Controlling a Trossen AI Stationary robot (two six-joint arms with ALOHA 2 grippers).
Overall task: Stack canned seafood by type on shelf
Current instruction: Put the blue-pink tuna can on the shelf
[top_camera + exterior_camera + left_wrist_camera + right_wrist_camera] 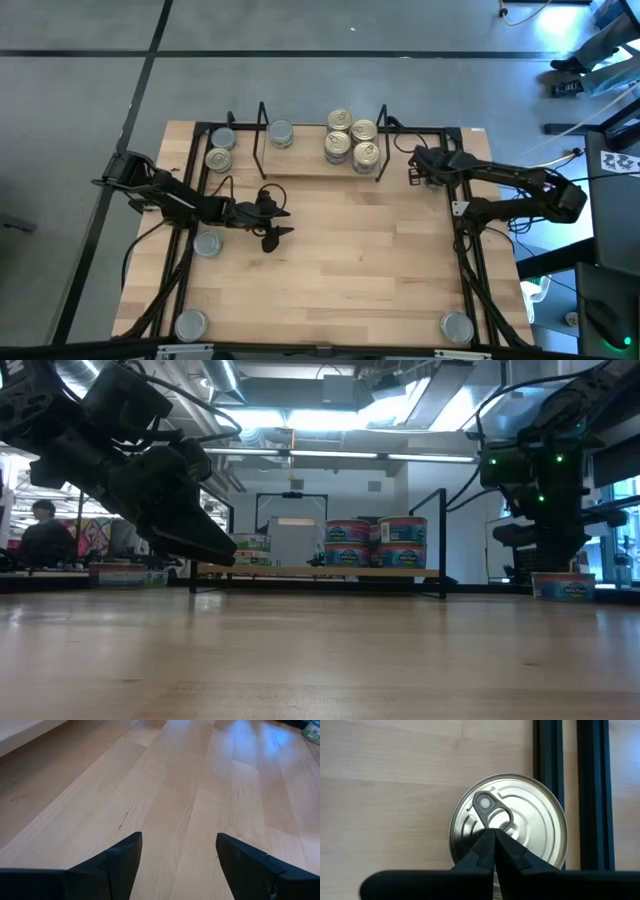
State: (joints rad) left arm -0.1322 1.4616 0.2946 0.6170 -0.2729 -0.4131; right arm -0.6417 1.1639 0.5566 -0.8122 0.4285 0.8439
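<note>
My left gripper (277,222) hangs open over bare table in front of the shelf, with only wood between its fingers (177,840). My right gripper (494,834) is shut and points down over a gold pull-tab tin (530,820) beside the right rail. That tin (565,586) stands on the table. The shelf (320,168) holds one silver-lidded tin (281,133) and a cluster of gold-lidded tins (352,138), stacked two high (375,542). Two more tins (220,150) stand left of the shelf. A silver-lidded tin (208,243) sits near the left arm. My right gripper's shut fingertips (485,842) sit over the tin lid's pull tab (492,810) from above. I cannot tell whether they touch it. The tin stands upright on the table.
Silver-lidded tins stand at the near left corner (190,324) and the near right corner (457,327). Black rails (470,270) edge the table on both sides, one right beside the right gripper's tin. The wooden middle of the table (350,260) is bare.
</note>
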